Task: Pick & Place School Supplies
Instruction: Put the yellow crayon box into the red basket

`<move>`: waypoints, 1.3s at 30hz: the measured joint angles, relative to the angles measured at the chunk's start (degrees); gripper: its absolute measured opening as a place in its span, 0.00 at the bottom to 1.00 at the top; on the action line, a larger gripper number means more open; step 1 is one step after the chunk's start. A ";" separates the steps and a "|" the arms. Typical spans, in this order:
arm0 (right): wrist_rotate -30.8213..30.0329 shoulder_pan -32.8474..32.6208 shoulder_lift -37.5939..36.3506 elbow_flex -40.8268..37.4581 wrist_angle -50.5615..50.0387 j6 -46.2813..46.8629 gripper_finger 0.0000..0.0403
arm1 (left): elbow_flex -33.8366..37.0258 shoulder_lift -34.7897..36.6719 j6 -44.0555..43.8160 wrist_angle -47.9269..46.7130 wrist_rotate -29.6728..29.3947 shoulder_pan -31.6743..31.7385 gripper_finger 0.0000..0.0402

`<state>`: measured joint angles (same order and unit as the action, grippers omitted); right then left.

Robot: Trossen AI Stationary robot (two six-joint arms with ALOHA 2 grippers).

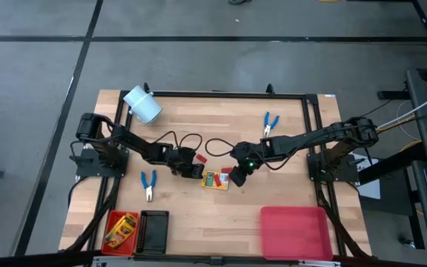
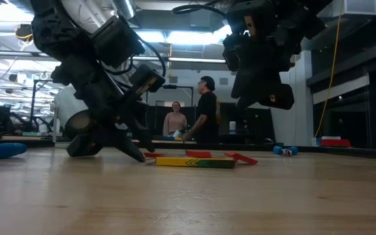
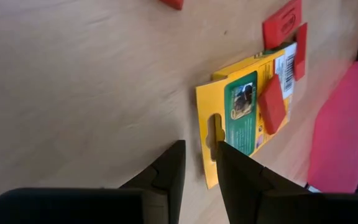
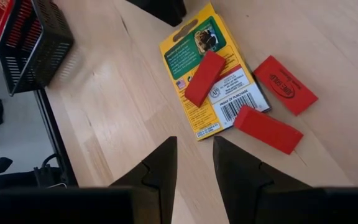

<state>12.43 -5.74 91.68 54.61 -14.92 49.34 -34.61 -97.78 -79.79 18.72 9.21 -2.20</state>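
Along the near edge of the bench sit the containers. The small red tray at the left corner holds one crayon box, so by my reading that piece is already put away. The black tray just beside it shows only its ribbed floor, and I see nothing lying in the big red tray toward the right.

Farther in, one pair of blue-handled pliers lies loose on the wood, near the left arm. At mid-bench is the second crayon box, flat on the bench, with one red piece lying on top of it, a second overlapping its corner and a third just beside it. A fourth red piece lies a little apart, by the left arm.

The left gripper is down at the box's slotted end, its jaws a narrow gap apart with the box's edge showing between them. I cannot tell whether they touch it, and the box is not lifted. The right gripper hangs above the bench on the other side of the box, jaws slightly apart and holding nothing.

At the far side, the second pliers lie untouched, and the pale cylinder rests at the far left corner.

So the task looks early: one item stowed, and the box, the red pieces and both pliers still to place.
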 joint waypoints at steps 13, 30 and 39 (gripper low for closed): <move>-0.60 0.00 -0.04 0.00 2.14 0.35 0.27 | -2.79 -0.11 3.25 -3.44 -1.16 0.50 0.22; -1.05 0.00 -0.04 0.00 3.60 1.02 0.27 | -12.09 -5.46 10.55 -13.93 1.40 -1.41 0.21; -1.22 -0.87 -0.04 0.00 4.33 1.50 0.27 | -22.37 -7.95 18.89 -32.26 -2.97 -2.35 0.21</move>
<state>11.20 -6.60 91.64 54.61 -10.59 50.84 -56.98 -105.72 -60.90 -13.54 6.25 -4.55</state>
